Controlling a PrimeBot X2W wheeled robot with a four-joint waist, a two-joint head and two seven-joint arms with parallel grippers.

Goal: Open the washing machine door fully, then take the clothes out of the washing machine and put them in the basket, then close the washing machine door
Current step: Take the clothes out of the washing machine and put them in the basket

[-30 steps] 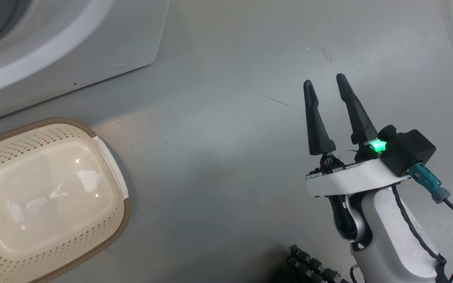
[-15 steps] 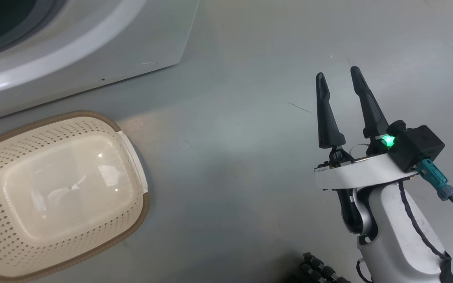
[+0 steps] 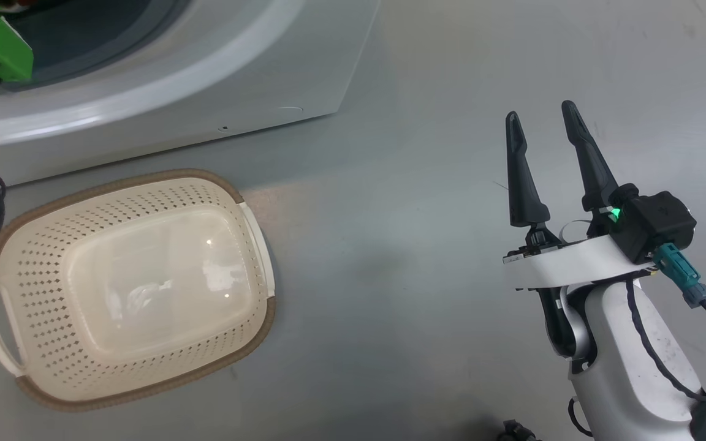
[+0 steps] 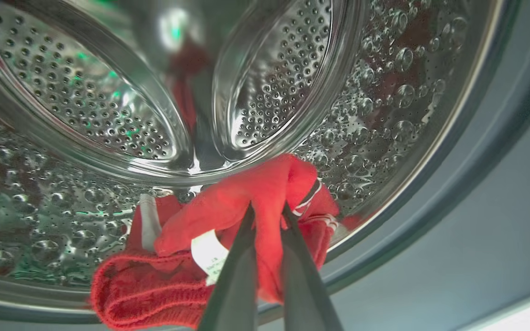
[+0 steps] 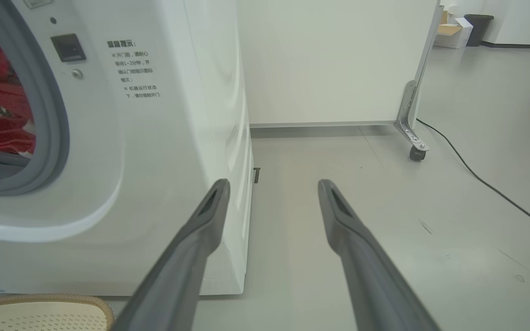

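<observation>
A test lab is being suggested by a wheeled white partition [image 5: 329, 59], a loose cable [image 5: 476, 179] and bare grey floor [image 5: 292, 207] right of the washing machine [image 5: 177, 138].

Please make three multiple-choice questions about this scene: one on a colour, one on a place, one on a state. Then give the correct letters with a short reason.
1. The rim of the basket is: A) brown B) blue C) black
2. The clothes are: A) in the basket B) in the drum of the washing machine C) on the floor
3. The right gripper is: A) shut on the clothes B) open and empty C) shut on a handle
Answers: 1 A, a brown band edges the cream basket. 2 B, red fabric lies on the steel wall, the left gripper shut on it. 3 B, its fingers stand apart, nothing between.
</observation>
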